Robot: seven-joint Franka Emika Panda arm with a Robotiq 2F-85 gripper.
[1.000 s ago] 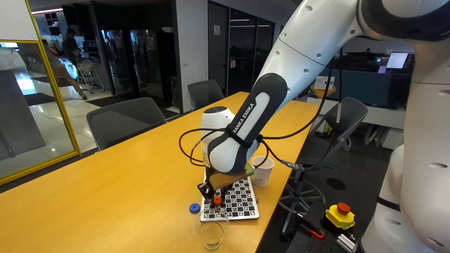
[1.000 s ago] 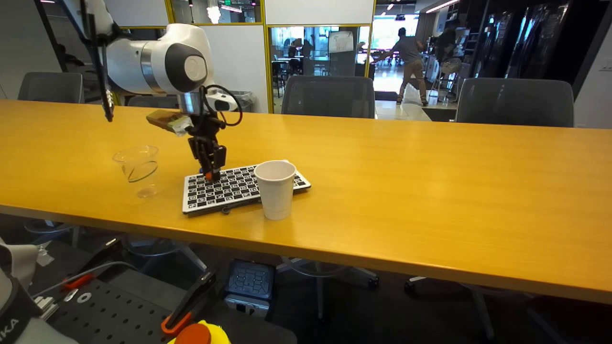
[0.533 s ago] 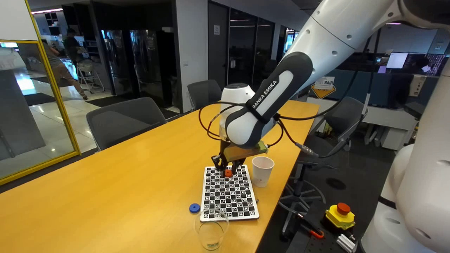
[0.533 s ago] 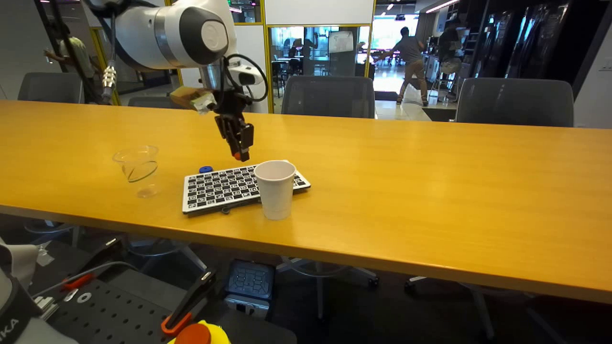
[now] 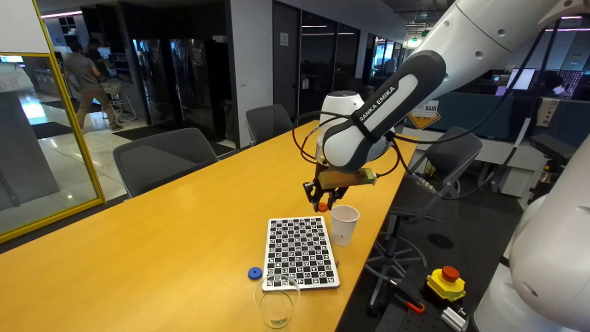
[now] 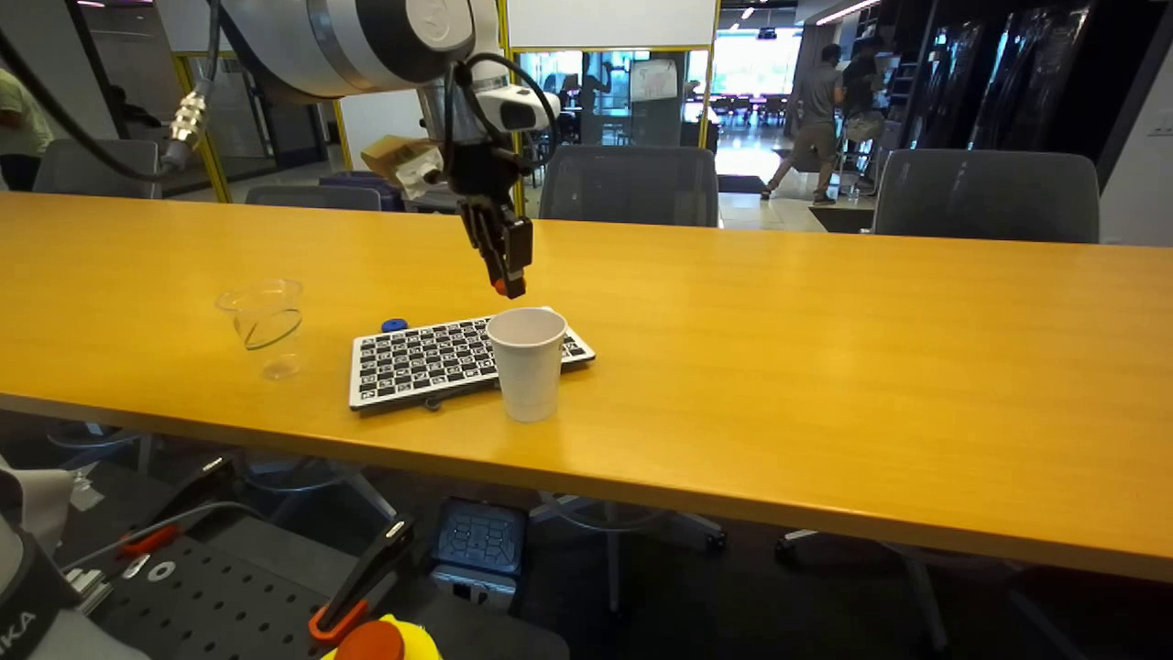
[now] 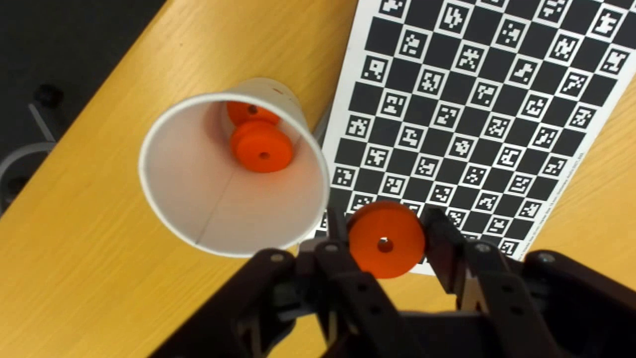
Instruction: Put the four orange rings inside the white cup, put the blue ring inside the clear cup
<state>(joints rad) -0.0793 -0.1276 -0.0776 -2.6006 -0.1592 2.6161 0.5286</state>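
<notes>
One orange ring (image 7: 368, 243) is pinched in the Robotiq gripper (image 5: 323, 207); at least two more orange rings (image 7: 263, 141) sit inside the white cup (image 6: 527, 376).

Left to right in an exterior view, the clear cup (image 6: 268, 321) stands upright toward the near edge of the wood-toned table (image 6: 825, 385); the blue ring (image 6: 394, 324) lies flat just beside the far edge of the ChArUco board (image 6: 426, 357), close to the board's left end. The gripper hangs above the surface, jaws partly closed, fingertips against opposite sides of its ring, near the white cup's rim. That cup stands upright beside the board's near edge, toward its right end; in the wrist view the orange rings inside overlap, their exact count hard to tell.
</notes>
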